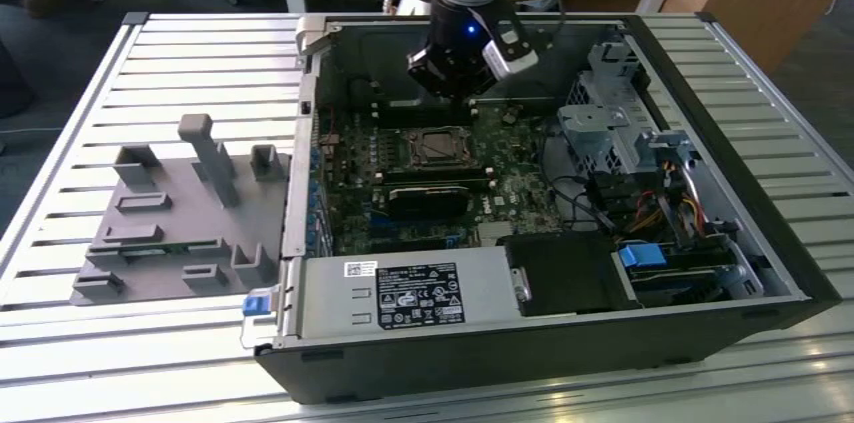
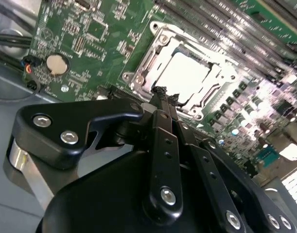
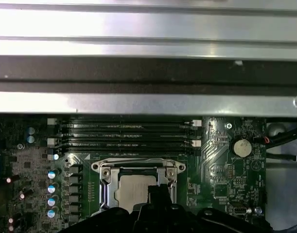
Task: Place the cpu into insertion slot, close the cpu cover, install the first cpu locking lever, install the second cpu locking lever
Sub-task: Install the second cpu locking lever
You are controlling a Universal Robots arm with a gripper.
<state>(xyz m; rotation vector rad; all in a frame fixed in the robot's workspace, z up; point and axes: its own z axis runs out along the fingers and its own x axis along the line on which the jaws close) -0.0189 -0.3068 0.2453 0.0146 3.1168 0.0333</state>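
In the second wrist view the jaws are closed together, empty, tips poised just over the edge of the cpu cover (image 2: 153, 73), which lies shut around the cpu (image 2: 184, 75) seated in the insertion slot (image 1: 435, 148), centre of the exterior view.

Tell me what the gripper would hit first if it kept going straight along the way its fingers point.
Probably the square silver metal cpu cover or the dull silver-grey cpu framed in it: the black gripper points down at the socket's near edge on the green motherboard. Depth is unclear, so which it meets first is uncertain.
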